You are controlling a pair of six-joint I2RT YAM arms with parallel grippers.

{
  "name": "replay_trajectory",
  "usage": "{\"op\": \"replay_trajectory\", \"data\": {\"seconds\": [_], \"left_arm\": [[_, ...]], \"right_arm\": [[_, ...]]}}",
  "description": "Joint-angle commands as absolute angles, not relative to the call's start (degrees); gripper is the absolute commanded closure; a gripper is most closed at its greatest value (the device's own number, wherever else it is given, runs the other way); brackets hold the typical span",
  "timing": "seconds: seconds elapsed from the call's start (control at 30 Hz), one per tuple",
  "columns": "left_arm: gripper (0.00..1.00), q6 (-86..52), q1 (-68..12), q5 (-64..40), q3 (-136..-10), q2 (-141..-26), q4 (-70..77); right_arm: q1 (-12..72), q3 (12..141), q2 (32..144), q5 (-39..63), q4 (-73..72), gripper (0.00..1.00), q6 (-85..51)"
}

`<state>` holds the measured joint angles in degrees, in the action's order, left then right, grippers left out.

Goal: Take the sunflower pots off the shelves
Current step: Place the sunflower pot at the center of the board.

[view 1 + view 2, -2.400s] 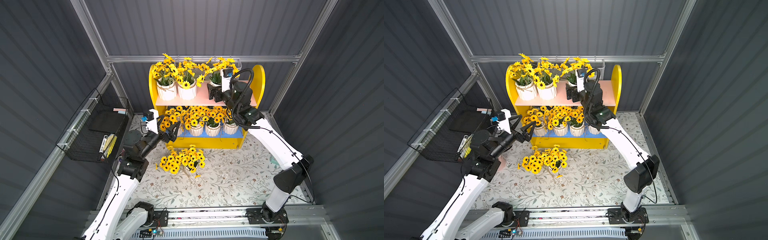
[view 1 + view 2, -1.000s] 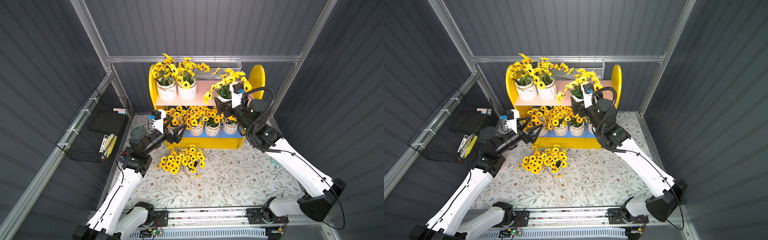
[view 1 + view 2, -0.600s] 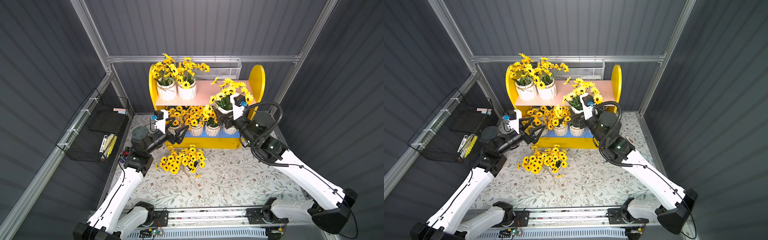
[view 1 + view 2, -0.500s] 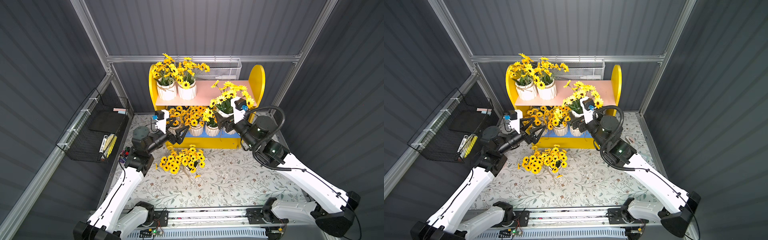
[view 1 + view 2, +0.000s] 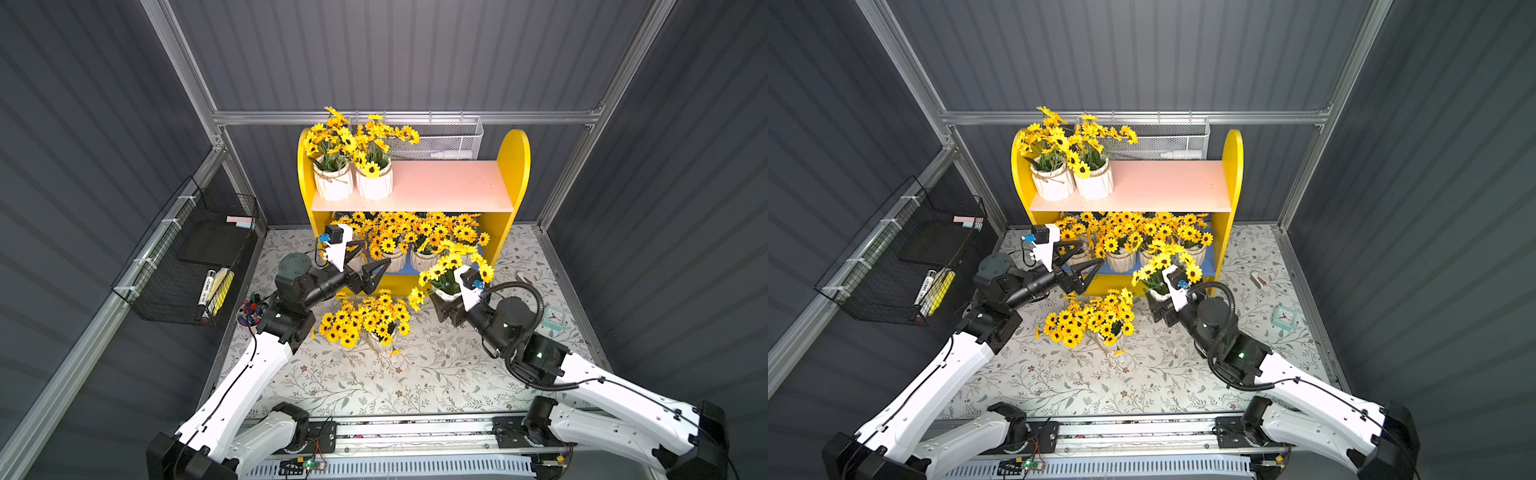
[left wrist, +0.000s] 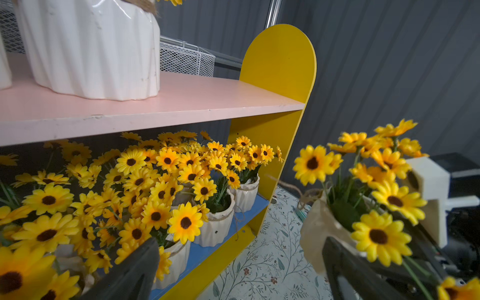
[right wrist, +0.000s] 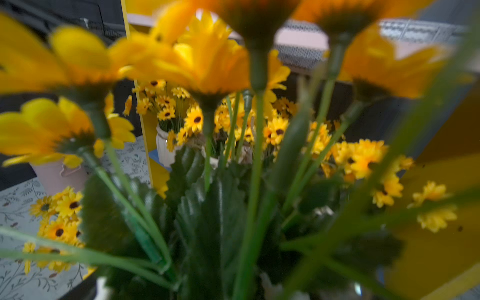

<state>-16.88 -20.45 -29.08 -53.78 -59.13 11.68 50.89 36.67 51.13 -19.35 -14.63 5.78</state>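
Took sunflower pot (image 5: 446,294) off 3 o'clock end of pink upper board (image 5: 451,187) with right gripper (image 5: 444,306). Carried it down toward 6 o'clock, now clamped well above mat (image 5: 415,370), just before yellow side panel (image 5: 496,245). Moved left gripper (image 5: 374,254) slightly toward 3 o'clock, jaws spread, up to 9 o'clock end of blue lower board (image 6: 246,211).

Pink upper board (image 5: 449,187): R side wide open, clear way in from the front. Two pots (image 5: 353,185) block its L end. Lower tier (image 6: 207,253): jammed, blooms (image 5: 415,232) fill the whole opening, no gap betw. pots. L gripper (image 5: 372,259), jaws apart, sits at that tier's L end. Pot cluster (image 5: 365,322) crowds mid approach on the mat (image 5: 415,374). R gripper (image 5: 442,305) w/ held pot (image 5: 446,293) blocks R end. Front mat free.
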Motion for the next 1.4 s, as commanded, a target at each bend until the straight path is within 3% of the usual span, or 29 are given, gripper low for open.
{"op": "replay_trajectory", "data": {"seconds": [0.0,0.33,0.6,1.1,1.37], "left_arm": [[0.01,-15.68,-20.65,-28.11,-54.33,-58.83,11.25],[0.00,-16.06,-21.07,-26.28,-53.41,-59.75,11.95],[0.01,-14.84,-21.53,-22.63,-53.24,-60.04,11.20],[0.00,-12.52,-21.62,-20.30,-53.15,-59.24,9.74],[0.01,-10.38,-21.62,-18.91,-53.53,-59.14,8.62]], "right_arm": [[51.04,33.33,46.91,-22.71,-21.62,1.00,3.07],[51.06,20.19,47.33,-26.41,-28.55,1.00,-1.39],[51.06,16.10,63.07,-23.38,-44.62,1.00,-6.57],[52.53,13.01,89.33,-24.94,-74.29,1.00,-3.67],[53.63,14.02,98.00,-24.79,-79.38,1.00,-2.78]]}}
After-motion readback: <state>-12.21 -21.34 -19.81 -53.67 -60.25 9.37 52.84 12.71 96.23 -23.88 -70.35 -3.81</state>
